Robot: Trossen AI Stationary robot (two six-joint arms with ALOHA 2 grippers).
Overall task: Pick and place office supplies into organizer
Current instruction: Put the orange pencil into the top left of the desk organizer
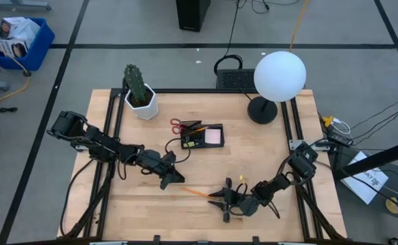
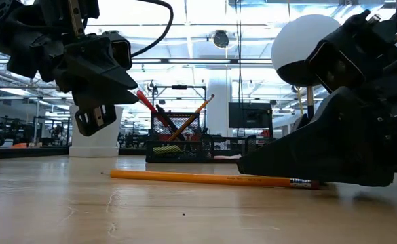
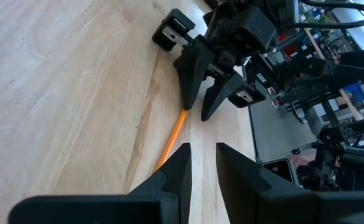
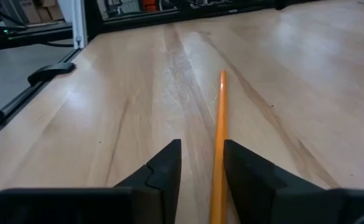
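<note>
An orange pencil (image 1: 195,192) lies flat on the wooden table, near its front edge. My right gripper (image 4: 201,146) is down at the table, open, with its fingers on either side of the pencil's eraser end (image 2: 300,181). My left gripper (image 1: 177,178) hangs above the table to the left of the pencil's other end, open with nothing between its fingers (image 3: 203,149). The black organizer (image 1: 202,137) stands mid-table, farther back. It holds a pink pad (image 1: 213,136), red-handled scissors (image 2: 144,102) and a slanting pencil (image 2: 195,115). My right gripper comes at the pencil low and along its length, from the table's right side. The pencil (image 4: 220,124) lies on the table in the gap, close beside one finger (image 4: 244,168). Whether that finger touches it, I cannot tell.
A white pot with a cactus (image 1: 141,102) stands at the back left. A lamp with a white globe (image 1: 279,76) stands on a black base (image 1: 262,109) at the back right. Bare wood lies between the pencil and the organizer.
</note>
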